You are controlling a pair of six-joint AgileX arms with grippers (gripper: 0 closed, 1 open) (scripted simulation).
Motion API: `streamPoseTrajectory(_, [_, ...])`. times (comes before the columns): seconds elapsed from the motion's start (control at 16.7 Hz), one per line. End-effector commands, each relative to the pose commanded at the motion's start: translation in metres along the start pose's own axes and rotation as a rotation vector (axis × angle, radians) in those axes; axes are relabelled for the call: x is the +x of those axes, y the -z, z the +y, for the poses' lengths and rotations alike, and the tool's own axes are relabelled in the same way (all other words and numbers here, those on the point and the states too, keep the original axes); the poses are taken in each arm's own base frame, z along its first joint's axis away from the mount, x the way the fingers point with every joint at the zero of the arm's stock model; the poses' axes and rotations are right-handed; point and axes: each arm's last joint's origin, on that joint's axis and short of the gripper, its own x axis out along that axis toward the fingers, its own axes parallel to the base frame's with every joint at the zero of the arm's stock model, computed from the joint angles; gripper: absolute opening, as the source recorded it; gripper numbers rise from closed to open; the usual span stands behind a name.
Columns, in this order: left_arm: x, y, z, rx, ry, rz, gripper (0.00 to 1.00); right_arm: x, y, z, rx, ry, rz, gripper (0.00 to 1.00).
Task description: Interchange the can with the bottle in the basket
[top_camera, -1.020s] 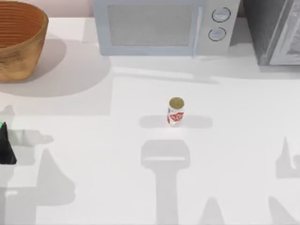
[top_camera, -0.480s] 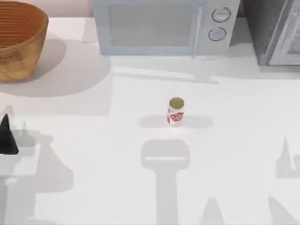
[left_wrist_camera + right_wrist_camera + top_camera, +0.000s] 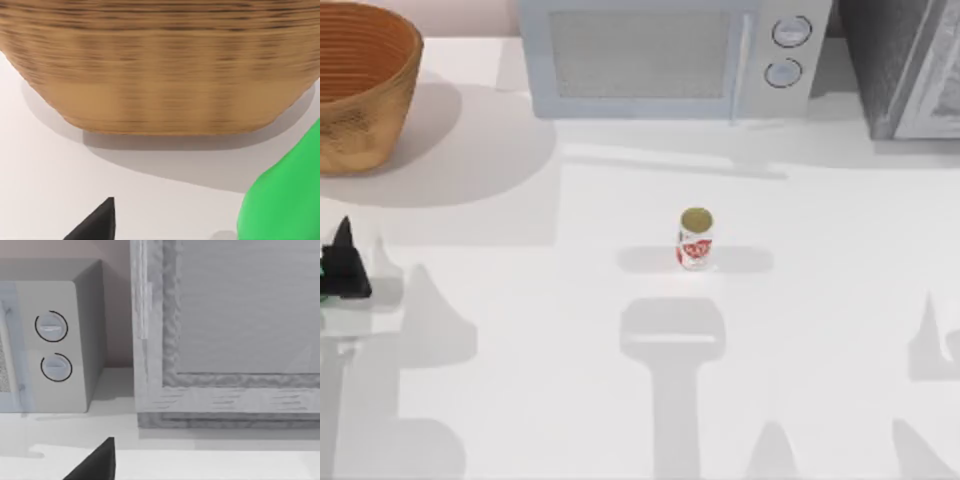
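The left gripper is open and the bottle is outside the basket, while the can is waiting mid-table, so its placing remains

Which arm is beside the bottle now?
Left. Its gripper sits at the table's left edge, just in front of the basket, and the green bottle is right beside its fingertip in the left wrist view. The right wrist view faces the microwave.
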Motion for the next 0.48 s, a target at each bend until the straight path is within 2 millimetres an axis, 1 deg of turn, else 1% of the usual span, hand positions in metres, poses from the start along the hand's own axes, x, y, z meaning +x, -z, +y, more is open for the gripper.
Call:
streamPoseTrajectory(0.06, [0.0000,0.0000,0.0000,0.000,0.000,0.000,1.00,0.0000,0.0000,0.0000,0.000,0.000,0.000,1.00])
streamPoseTrajectory(0.48, [0.0000,0.0000,0.0000,0.000,0.000,0.000,0.47,0.0000,0.0000,0.0000,0.000,0.000,0.000,1.00])
